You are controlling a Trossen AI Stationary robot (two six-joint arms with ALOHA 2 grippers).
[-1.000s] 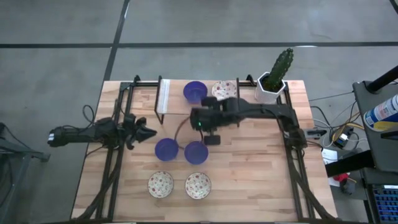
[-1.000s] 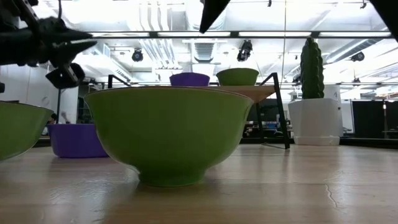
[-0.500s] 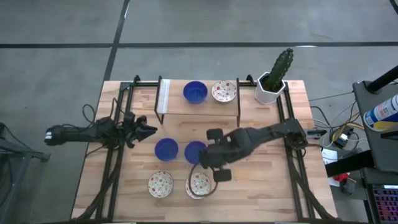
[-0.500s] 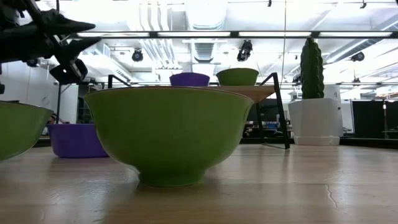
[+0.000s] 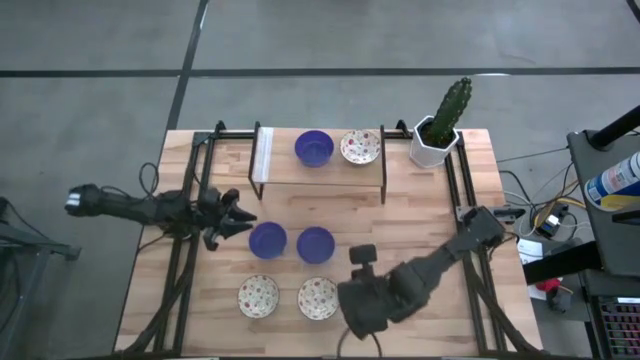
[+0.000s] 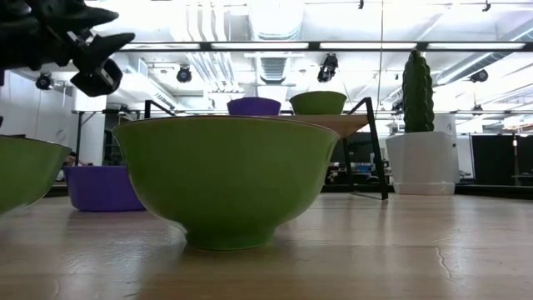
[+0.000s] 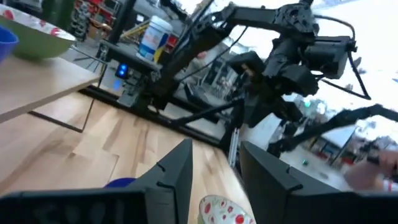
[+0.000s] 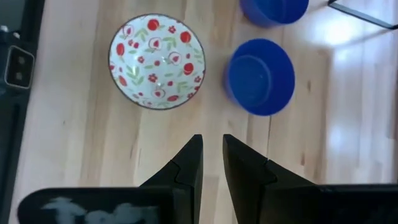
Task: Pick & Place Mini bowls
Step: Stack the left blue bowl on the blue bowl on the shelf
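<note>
Two cobalt blue mini bowls (image 5: pixel 268 240) (image 5: pixel 315 243) stand mid-table, with two cream floral mini bowls (image 5: pixel 258 295) (image 5: pixel 318 297) nearer the near edge. A third blue bowl (image 5: pixel 314 147) and a third floral bowl (image 5: pixel 360 146) rest on the raised wooden shelf (image 5: pixel 320 170). My left gripper (image 5: pixel 240 216) is open and hovers just left of the left blue bowl. My right gripper (image 8: pixel 212 142) hangs above the table to the right of the right floral bowl (image 8: pixel 157 61) and the blue bowl (image 8: pixel 260 76). Its fingers are narrowly open and hold nothing.
A white hexagonal pot with a cactus (image 5: pixel 437 138) stands at the far right corner. Black frame rails (image 5: pixel 185 250) run along both side edges. The shelf's legs (image 5: pixel 382 185) stand beyond the blue bowls. In the low view a floral bowl (image 6: pixel 225 175) fills the foreground.
My right arm has swept from just in front of the shelf across the table toward the near edge. It now hangs over the near right part, beside the right floral bowl. My left gripper has risen slightly and opened wider. No bowl has moved.
</note>
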